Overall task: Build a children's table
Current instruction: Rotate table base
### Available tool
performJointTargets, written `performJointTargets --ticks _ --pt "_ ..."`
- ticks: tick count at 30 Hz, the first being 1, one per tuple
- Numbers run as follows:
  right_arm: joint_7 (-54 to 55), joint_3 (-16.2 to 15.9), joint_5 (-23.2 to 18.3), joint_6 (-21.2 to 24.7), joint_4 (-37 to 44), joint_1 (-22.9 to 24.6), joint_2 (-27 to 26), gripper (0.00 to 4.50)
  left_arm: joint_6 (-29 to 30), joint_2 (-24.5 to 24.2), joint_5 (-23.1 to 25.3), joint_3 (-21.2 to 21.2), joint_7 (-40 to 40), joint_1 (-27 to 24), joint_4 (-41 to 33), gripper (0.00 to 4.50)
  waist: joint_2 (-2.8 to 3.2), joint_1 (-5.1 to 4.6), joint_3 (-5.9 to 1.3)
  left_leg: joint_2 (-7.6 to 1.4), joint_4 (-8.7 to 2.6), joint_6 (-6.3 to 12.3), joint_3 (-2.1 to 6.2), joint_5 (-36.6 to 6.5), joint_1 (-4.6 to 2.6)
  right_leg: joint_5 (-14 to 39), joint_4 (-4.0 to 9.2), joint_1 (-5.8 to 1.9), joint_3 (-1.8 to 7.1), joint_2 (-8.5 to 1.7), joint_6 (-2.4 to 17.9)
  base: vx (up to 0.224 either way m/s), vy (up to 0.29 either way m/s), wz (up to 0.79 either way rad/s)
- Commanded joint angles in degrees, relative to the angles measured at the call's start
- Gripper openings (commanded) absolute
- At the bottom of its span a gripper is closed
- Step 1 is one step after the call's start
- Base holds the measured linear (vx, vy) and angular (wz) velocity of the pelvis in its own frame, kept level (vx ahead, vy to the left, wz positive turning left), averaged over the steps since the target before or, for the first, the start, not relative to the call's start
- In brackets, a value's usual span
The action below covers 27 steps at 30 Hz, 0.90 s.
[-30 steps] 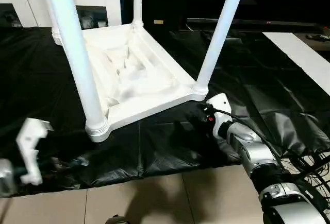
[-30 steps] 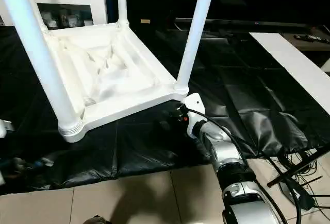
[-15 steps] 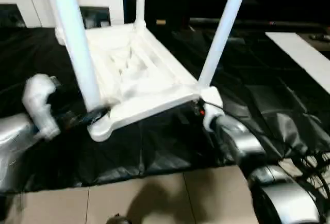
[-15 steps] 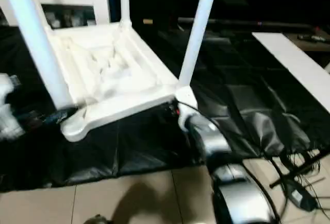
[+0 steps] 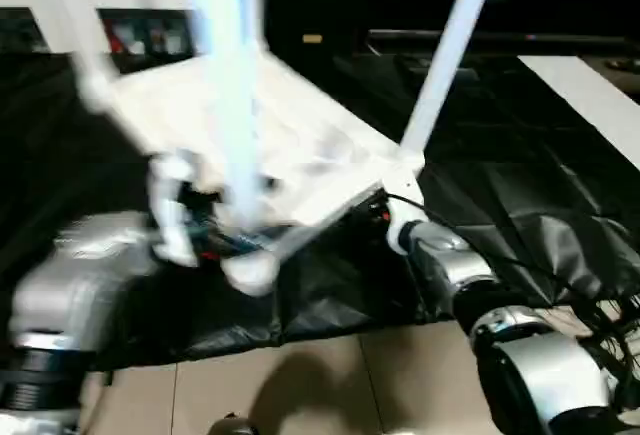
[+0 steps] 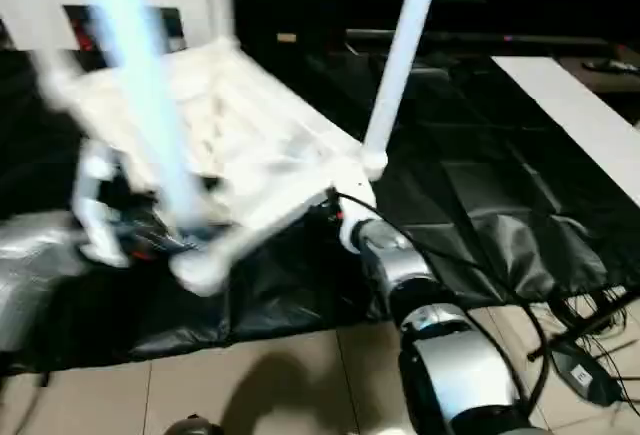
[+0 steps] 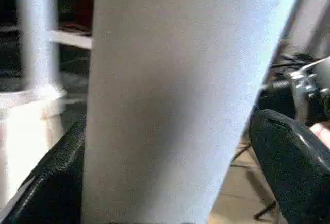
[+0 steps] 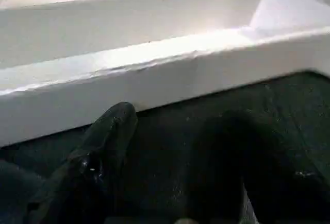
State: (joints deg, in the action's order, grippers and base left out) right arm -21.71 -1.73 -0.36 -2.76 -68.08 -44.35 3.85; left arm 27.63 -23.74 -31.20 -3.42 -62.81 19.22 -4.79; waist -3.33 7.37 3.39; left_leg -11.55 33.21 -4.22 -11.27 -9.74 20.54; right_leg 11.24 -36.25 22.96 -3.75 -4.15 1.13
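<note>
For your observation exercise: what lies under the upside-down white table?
A crinkled black sheet lies under the children's table, over a tiled floor. What sits beneath the tabletop itself is covered.

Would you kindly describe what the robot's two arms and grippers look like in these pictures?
Both forearms are rounded silver metal segments with black joint rings. The right arm carries a thin black cable along its top and ends in a white wrist housing with a small red mark. The left arm ends in a white housing too, with red and blue wiring behind it. The left gripper has textured black fingers.
</note>
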Motion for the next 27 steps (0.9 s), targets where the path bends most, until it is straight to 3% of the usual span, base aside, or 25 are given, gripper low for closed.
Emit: performJointTargets --ticks 1,5,6,7,8,9,10,11,12,14,15,17,19,21,24,27 --pt "-1.6 -0.9 -0.3 -1.7 0.7 -1.0 -2.0 3.20 -0.6 2.8 1.0 -4.6 0.2 2.4 -1.0 4.46 1.23 0.04 -3.97 -1.73 -3.78 -2.79 0.97 -12.5 -0.37 5.3 3.46 -3.03 2.94 -4.05 11.4 0.000 0.000 0.00" --pt "-1.4 -0.8 -0.1 -2.4 -0.2 -1.0 -2.8 3.20 -3.7 7.8 5.7 -8.9 2.9 5.8 3.1 4.46 1.09 -0.57 -4.03 -1.72 -3.67 -2.17 0.97 -12.2 -0.53 5.5 3.73 -2.95 2.92 -4.01 11.2 0.000 0.000 0.00" --pt "-1.4 -0.8 0.0 -2.5 -0.3 -1.0 -2.9 3.20 -4.2 8.6 6.4 -9.5 3.4 6.4 3.8 4.46 1.00 -0.66 -4.05 -1.67 -3.67 -1.90 1.06 -11.5 -0.27 4.8 3.64 -3.18 2.93 -4.09 11.3 0.000 0.000 0.00" --pt "-0.8 -0.4 0.2 -2.9 -0.6 -0.9 -2.8 3.20 -7.4 11.8 9.2 -10.4 6.6 8.5 7.7 4.46 1.55 -0.85 -4.17 -1.65 -3.59 -1.73 1.07 -11.1 -0.33 3.5 3.70 -3.11 2.87 -3.99 11.4 0.000 0.000 0.00" --pt "-0.6 -0.3 0.3 -3.0 -0.7 -0.8 -2.8 3.20 -8.7 13.2 10.1 -10.6 7.8 9.3 9.4 4.46 1.31 -0.87 -4.14 -1.59 -3.47 -1.47 0.91 -11.0 -0.50 3.0 3.79 -3.00 2.90 -3.84 11.6 0.000 0.000 0.00" --pt "-0.3 -0.1 0.3 -3.2 -0.8 -0.8 -2.7 3.20 -10.0 13.9 11.5 -10.8 9.5 10.0 10.9 4.46 2.21 -0.54 -4.29 -1.58 -3.32 -1.47 1.05 -10.7 -0.50 1.8 3.41 -3.14 2.91 -4.06 12.2 0.000 0.000 0.00" --pt "-0.3 0.0 0.3 -3.2 -0.8 -0.8 -2.6 3.20 -10.7 14.2 12.0 -10.8 10.0 10.3 11.5 4.46 1.92 -0.81 -4.23 -1.65 -3.47 -1.24 1.07 -10.9 -0.30 1.5 3.63 -3.21 2.85 -3.92 12.2 0.000 0.000 0.00" --pt "0.2 0.4 0.3 -3.5 -0.9 -0.6 -2.0 3.20 -13.2 15.5 14.6 -10.5 13.5 12.0 15.1 4.46 2.25 -0.79 -4.34 -1.58 -3.33 -0.99 1.17 -10.8 -0.37 0.7 3.48 -3.27 2.77 -3.91 12.5 0.000 0.000 0.00" --pt "0.4 0.6 0.3 -3.6 -0.9 -0.4 -1.6 3.20 -14.6 16.0 15.8 -10.2 15.2 12.8 16.9 4.46 1.78 -0.88 -4.38 -1.52 -3.17 -0.40 0.96 -10.7 -0.53 0.4 3.59 -3.26 2.79 -3.81 12.7 0.000 0.000 0.00" --pt "0.7 1.0 0.1 -3.7 -0.9 -0.2 -0.9 3.20 -17.6 16.5 17.9 -9.8 17.5 13.8 19.3 4.46 1.89 -0.72 -4.46 -1.50 -3.05 0.31 1.05 -9.9 -0.29 0.3 3.56 -3.51 2.79 -4.00 12.7 0.000 0.000 0.00" --pt "0.8 1.2 0.1 -3.8 -0.7 0.0 -0.4 3.20 -17.8 16.3 18.2 -9.4 17.9 14.1 20.0 4.46 1.91 -0.79 -4.42 -1.55 -3.11 0.72 1.13 -9.4 -0.05 0.4 3.54 -3.59 2.72 -4.09 12.9 0.000 0.000 0.00" --pt "0.6 1.8 -0.3 -4.2 -0.5 0.4 1.0 3.20 -19.7 15.9 18.8 -8.1 19.1 14.7 21.8 4.46 2.33 -0.75 -4.49 -1.67 -2.95 0.81 1.05 -9.9 -0.37 0.6 3.56 -3.27 2.64 -3.95 13.5 0.000 0.000 0.00" --pt "-1.8 2.2 -0.6 -4.7 0.4 1.4 3.3 3.20 -20.0 13.9 18.2 -6.8 16.7 14.4 22.2 4.46 2.13 -0.53 -4.47 -1.70 -2.89 1.13 1.01 -9.7 -0.28 0.5 3.47 -3.33 2.57 -4.01 13.9 0.000 0.000 0.00" --pt "-3.1 2.2 -0.7 -4.8 0.9 1.7 3.9 3.20 -20.1 13.0 17.9 -6.8 15.0 14.2 22.2 4.46 2.37 -0.33 -4.43 -1.71 -2.87 1.26 1.00 -9.4 -0.25 0.7 3.41 -3.29 2.57 -4.03 14.0 0.000 0.000 0.00" --pt "-12.3 0.4 -0.2 -5.1 3.9 3.3 7.1 3.20 -20.6 7.5 16.8 -8.1 4.8 13.6 25.0 4.46 2.15 -0.14 -4.29 -1.79 -2.92 1.64 0.92 -10.0 -0.05 2.4 3.43 -3.32 2.42 -3.97 14.0 0.000 0.000 0.00" --pt "-17.2 -0.9 0.2 -5.1 5.8 4.1 8.6 3.20 -21.5 5.2 17.0 -8.9 0.6 13.9 27.4 4.46 2.24 0.02 -4.27 -1.88 -2.84 1.78 0.83 -10.2 -0.20 4.1 3.51 -3.06 2.49 -4.00 13.4 0.000 0.000 0.00"
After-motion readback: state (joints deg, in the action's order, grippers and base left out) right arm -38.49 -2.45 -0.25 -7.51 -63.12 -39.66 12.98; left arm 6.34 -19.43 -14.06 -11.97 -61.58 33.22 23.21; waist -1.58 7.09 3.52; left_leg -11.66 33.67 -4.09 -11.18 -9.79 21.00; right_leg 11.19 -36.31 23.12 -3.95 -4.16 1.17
